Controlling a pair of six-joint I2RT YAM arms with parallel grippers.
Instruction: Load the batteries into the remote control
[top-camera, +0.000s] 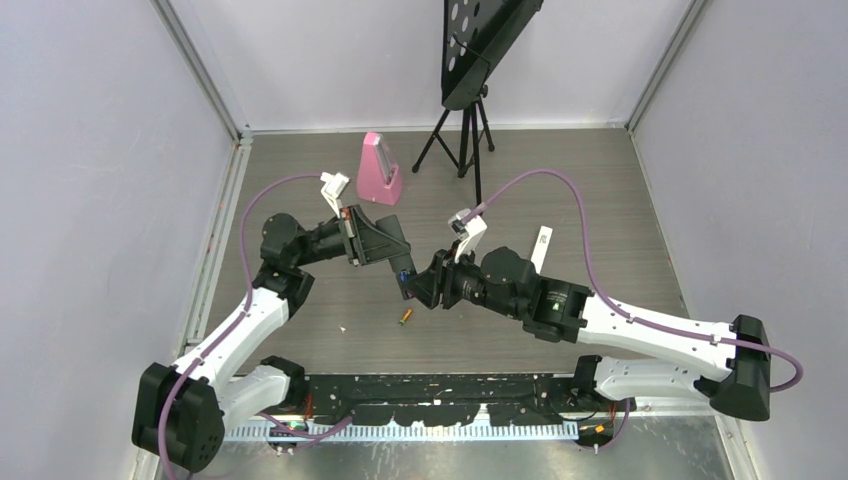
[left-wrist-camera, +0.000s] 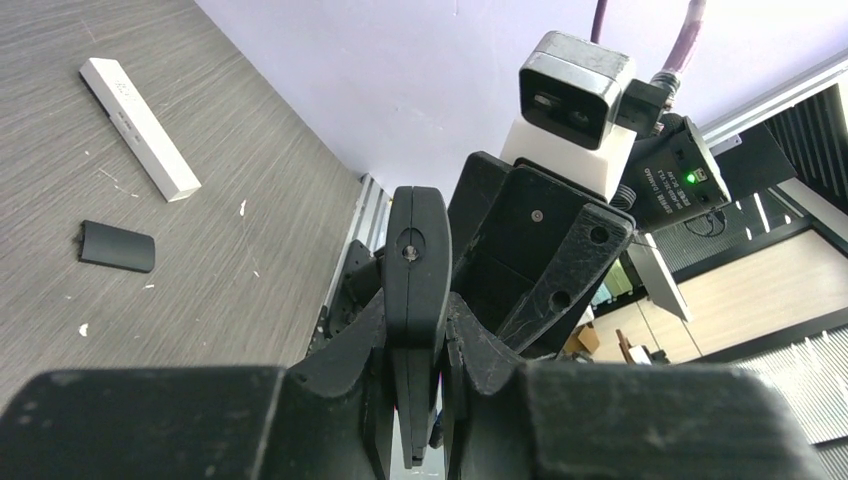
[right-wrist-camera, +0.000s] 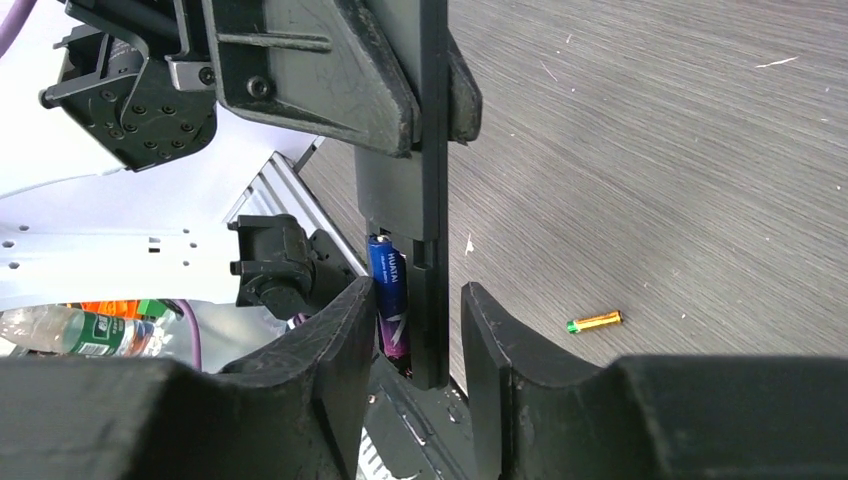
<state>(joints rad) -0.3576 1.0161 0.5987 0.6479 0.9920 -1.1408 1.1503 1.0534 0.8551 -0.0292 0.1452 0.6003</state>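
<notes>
Remote control (right-wrist-camera: 400, 195): we are seeing it held clear of the table at the centre of the top view. Its long axis is running down and to the right, from one gripper toward the other.
Left gripper (top-camera: 383, 243): its fingers are clamping the remote's upper end, edge-on to its own camera.
Right gripper (right-wrist-camera: 418, 300): its fingers are standing narrowly apart, bracketing the remote's lower end. A sliver of table is showing between the remote and the finger on the right of the frame, so we are reading no clamp.
Blue-purple battery (right-wrist-camera: 387, 290): it is lying in the open compartment parallel to the remote's long axis, just inside the finger on the left of the frame (touching or a hair apart, we cannot tell).
Gold battery (right-wrist-camera: 594, 321): it is lying loose on the table, at the lower right of the right wrist view, nearer the right arm.
Back cover (left-wrist-camera: 117, 246): it is lying off the remote, at the left of the left wrist view, below the white remote (left-wrist-camera: 140, 128).
Step in hand: we are judging that the first cell is being seated, with the second waiting.
Governing relation: any push has to go across the remote's long axis, into the bay.
</notes>
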